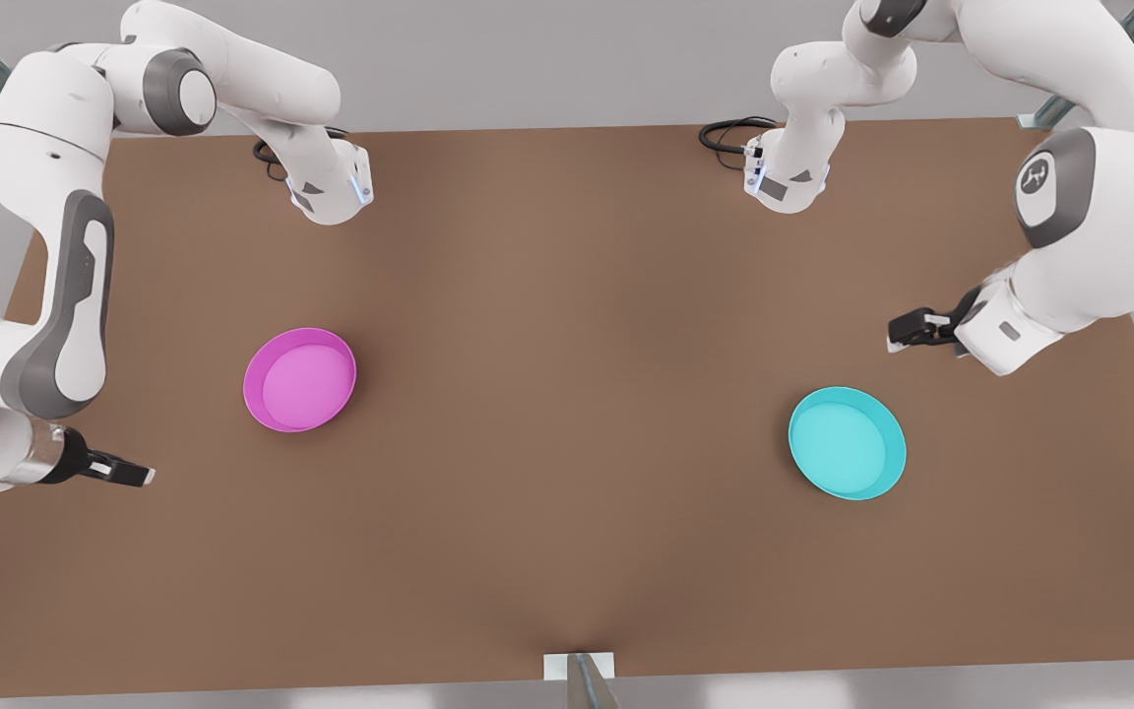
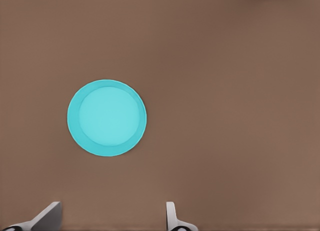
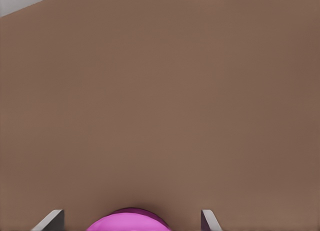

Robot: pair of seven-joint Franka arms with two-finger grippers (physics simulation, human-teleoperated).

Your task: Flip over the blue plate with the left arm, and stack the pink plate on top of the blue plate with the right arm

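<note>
The blue plate (image 1: 848, 443) lies rim up on the brown table at the front view's right, and the left wrist view looks down on the blue plate (image 2: 107, 117). My left gripper (image 1: 910, 329) hovers open a short way behind it, apart from it, its fingers (image 2: 47, 218) spread wide. The pink plate (image 1: 299, 379) lies rim up at the front view's left. My right gripper (image 1: 127, 472) is open near the table's left side, clear of the pink plate (image 3: 129, 224), whose edge peeks between its fingers (image 3: 209, 220).
The brown table (image 1: 567, 414) stretches wide between the two plates. A small bracket (image 1: 579, 668) sits at the middle of the front edge. Both arms' upper links (image 1: 331, 187) hang over the back of the table.
</note>
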